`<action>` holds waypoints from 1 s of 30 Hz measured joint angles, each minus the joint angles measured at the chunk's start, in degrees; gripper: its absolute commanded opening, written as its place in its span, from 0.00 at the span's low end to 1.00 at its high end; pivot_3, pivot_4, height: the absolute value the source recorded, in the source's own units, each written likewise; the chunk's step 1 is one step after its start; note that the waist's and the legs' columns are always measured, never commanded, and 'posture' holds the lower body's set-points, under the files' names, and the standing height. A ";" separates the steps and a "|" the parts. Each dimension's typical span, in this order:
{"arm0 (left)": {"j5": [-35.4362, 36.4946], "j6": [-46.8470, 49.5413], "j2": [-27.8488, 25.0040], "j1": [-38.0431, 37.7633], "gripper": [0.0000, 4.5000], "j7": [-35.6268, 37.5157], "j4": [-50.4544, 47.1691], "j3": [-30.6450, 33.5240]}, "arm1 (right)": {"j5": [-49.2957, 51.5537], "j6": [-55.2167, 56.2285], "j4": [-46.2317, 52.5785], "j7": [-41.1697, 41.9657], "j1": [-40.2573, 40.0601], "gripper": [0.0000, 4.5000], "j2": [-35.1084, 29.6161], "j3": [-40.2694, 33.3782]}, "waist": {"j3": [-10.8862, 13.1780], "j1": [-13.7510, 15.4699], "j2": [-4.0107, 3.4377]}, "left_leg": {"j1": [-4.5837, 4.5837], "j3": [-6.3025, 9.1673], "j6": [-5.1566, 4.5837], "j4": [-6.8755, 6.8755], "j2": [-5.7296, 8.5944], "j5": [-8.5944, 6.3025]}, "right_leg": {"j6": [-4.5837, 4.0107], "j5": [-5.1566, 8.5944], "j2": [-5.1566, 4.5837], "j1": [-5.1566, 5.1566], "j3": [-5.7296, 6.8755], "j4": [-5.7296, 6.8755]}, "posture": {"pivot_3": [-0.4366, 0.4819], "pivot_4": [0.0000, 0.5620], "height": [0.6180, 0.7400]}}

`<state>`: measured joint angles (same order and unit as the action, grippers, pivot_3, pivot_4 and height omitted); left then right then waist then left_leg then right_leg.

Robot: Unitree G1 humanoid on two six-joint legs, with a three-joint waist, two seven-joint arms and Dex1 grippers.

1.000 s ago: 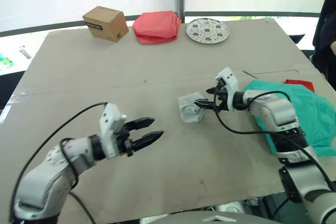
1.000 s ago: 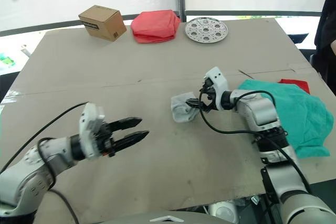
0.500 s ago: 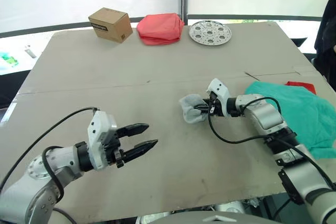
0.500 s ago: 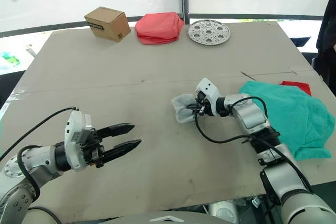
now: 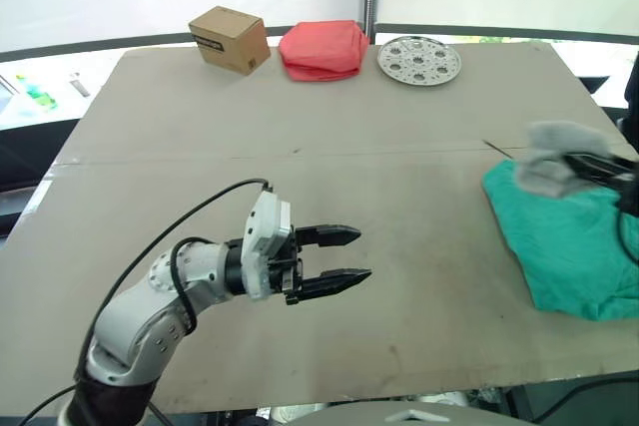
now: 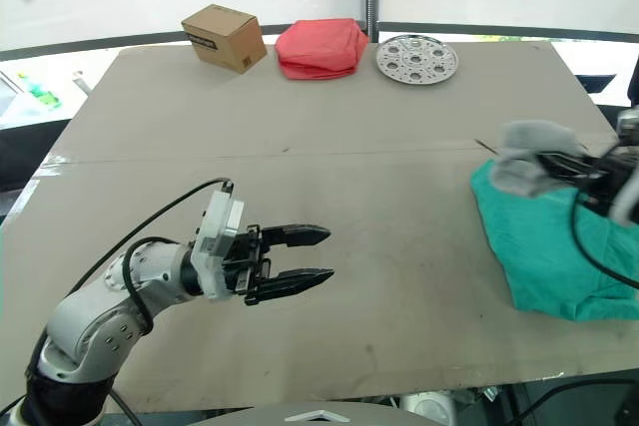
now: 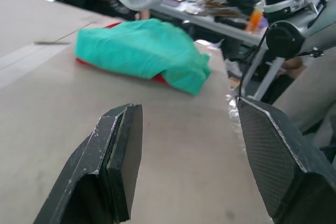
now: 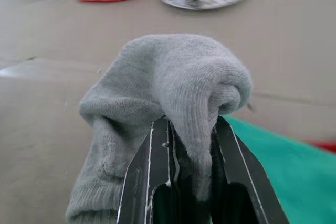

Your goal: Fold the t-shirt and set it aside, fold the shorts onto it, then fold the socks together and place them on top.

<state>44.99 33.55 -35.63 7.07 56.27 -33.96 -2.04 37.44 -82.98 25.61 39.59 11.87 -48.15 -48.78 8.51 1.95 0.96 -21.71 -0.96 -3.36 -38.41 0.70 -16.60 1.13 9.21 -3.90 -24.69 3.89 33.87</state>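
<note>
The grey socks [image 8: 168, 82] hang bunched between the fingers of my right gripper [image 8: 191, 129], which is shut on them. In the head views the socks [image 5: 547, 165] are held just above the far edge of the teal shorts [image 5: 569, 246], at the table's right side. The shorts lie folded there. A thin red edge of the t-shirt [image 7: 160, 79] peeks out from under the shorts [image 7: 142, 51]. My left gripper [image 5: 347, 254] hovers over the bare table [image 5: 399, 197] near its middle front, open, with nothing between its fingers.
Along the far edge stand a cardboard box [image 5: 230, 39], a folded salmon-pink cloth [image 5: 321, 47] and a round perforated metal plate [image 5: 419, 59]. The table's right edge runs close past the shorts.
My right gripper has shut on the socks and carried them from the table's middle rightward to over the shorts. The left gripper stays open. The head view has shifted.
</note>
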 measured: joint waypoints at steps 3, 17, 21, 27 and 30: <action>0.01 -0.16 0.69 2.54 0.69 1.14 0.96 -1.74 | -0.04 -4.08 -2.11 -1.37 -1.60 0.01 -0.07 -0.93 | 0.01 -1.14 -0.02 | 0.03 -0.27 -0.08 -0.02 0.01 -0.03 | 0.28 0.10 -0.01 0.06 -0.22 0.12 | 0.48 0.27 1.00; 1.41 3.15 0.19 7.32 0.69 -0.54 2.81 -1.81 | -7.75 26.12 -16.57 7.71 -17.98 0.85 -5.09 2.14 | -0.03 -0.67 -0.32 | 0.05 -0.16 -0.12 -0.10 -0.06 -0.05 | 0.62 0.00 0.22 0.00 -0.49 -0.02 | 0.48 0.27 1.00; 2.42 5.03 2.59 6.19 0.69 -7.06 3.22 0.96 | -5.87 31.73 -8.46 7.97 -19.49 0.85 -1.06 -4.49 | 0.01 -1.14 -0.14 | 0.11 -0.25 -0.14 -0.14 -0.07 -0.07 | 0.58 0.07 0.22 0.10 -0.55 0.02 | 0.48 0.27 1.00; -3.78 4.32 16.07 9.16 0.69 -35.00 10.22 10.40 | -11.25 45.16 4.38 -10.15 2.42 0.85 21.25 22.18 | 0.32 -3.15 0.42 | 1.14 -0.17 -0.10 -0.07 -0.11 -0.09 | 0.70 0.00 0.33 0.74 -1.14 -0.02 | 0.48 0.27 1.00; -7.26 2.75 17.43 9.20 0.69 -41.21 10.98 12.97 | -17.53 52.33 1.12 -13.11 5.64 0.85 29.26 38.77 | 0.31 -2.30 0.42 | 1.02 -0.03 0.26 -0.02 0.09 0.12 | 0.72 -0.17 0.64 0.40 -1.29 0.22 | 0.48 0.27 1.00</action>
<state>37.72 36.30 -18.20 16.27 15.06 -22.98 10.93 19.90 -30.65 26.72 26.48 17.51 -18.89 -10.01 8.82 -0.35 1.38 -20.70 -0.98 -3.10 -38.43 0.79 -16.48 1.85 9.04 -3.27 -24.29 2.60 34.08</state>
